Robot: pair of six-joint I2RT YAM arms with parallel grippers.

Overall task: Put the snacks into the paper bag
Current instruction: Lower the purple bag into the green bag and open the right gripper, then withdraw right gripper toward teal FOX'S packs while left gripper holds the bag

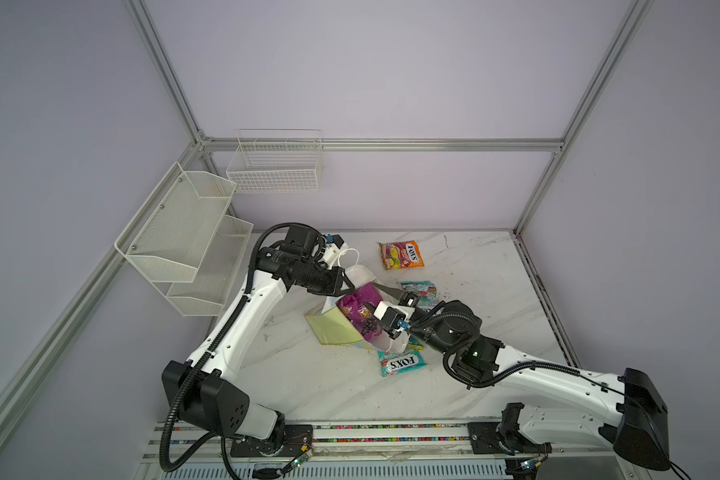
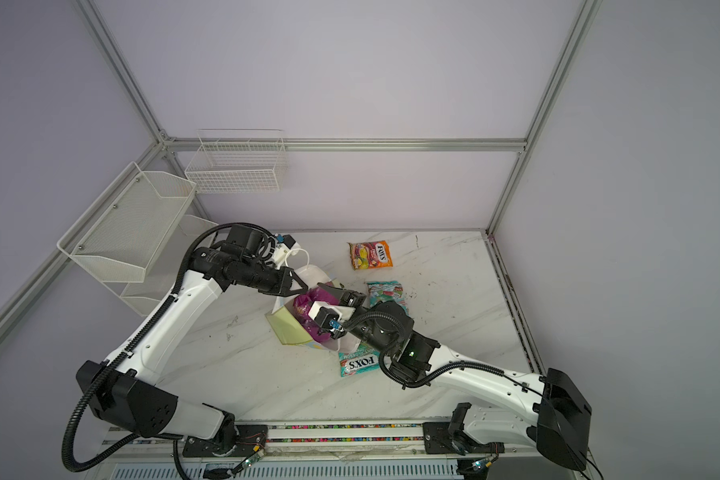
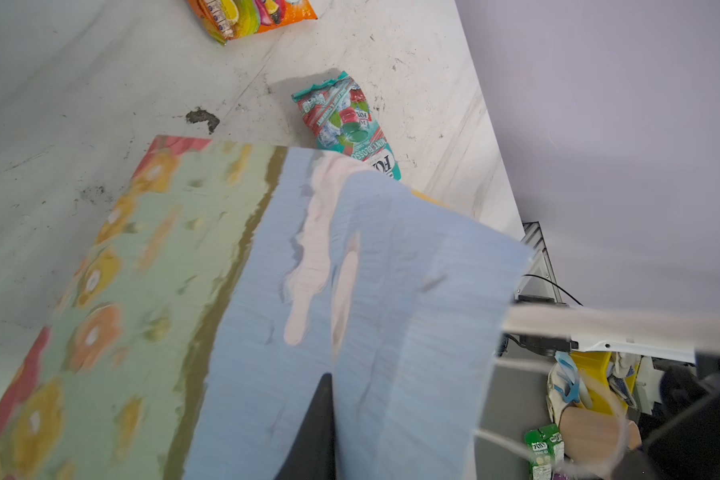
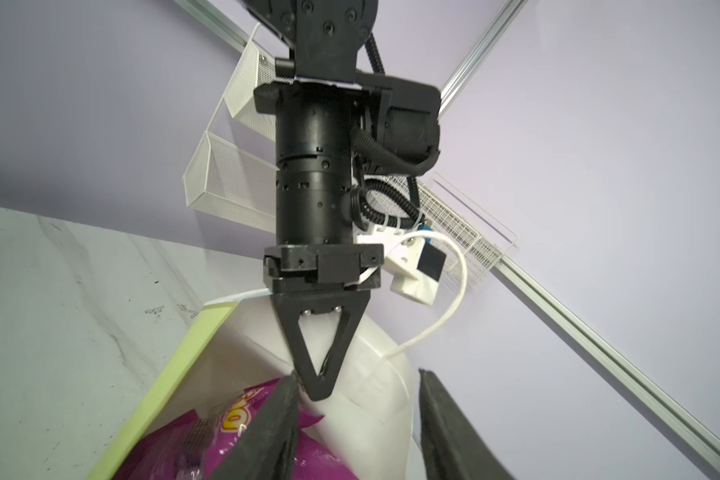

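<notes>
The paper bag [image 1: 336, 329] stands tilted mid-table, and its blue printed side [image 3: 391, 291] fills the left wrist view. My left gripper [image 1: 347, 286] is shut on the bag's white far wall [image 4: 375, 374]. A magenta snack [image 1: 360, 309] sits in the bag's mouth. My right gripper [image 4: 356, 399] is open over the mouth, and the magenta packet [image 4: 208, 440] rests against one finger, not clamped. An orange FOX'S packet [image 1: 400, 254] lies behind the bag. One teal packet [image 1: 420, 289] lies to its right and another [image 1: 402, 363] in front. A green packet [image 3: 544, 449] peeks from under the right arm.
Two white mesh bins [image 1: 184, 237] hang on the left wall, and a wire basket [image 1: 275, 166] hangs on the back wall. Aluminium frame posts [image 1: 533, 208] edge the marble table [image 1: 329, 386]. The bag's cord handle [image 4: 454, 291] loops beside the left wrist.
</notes>
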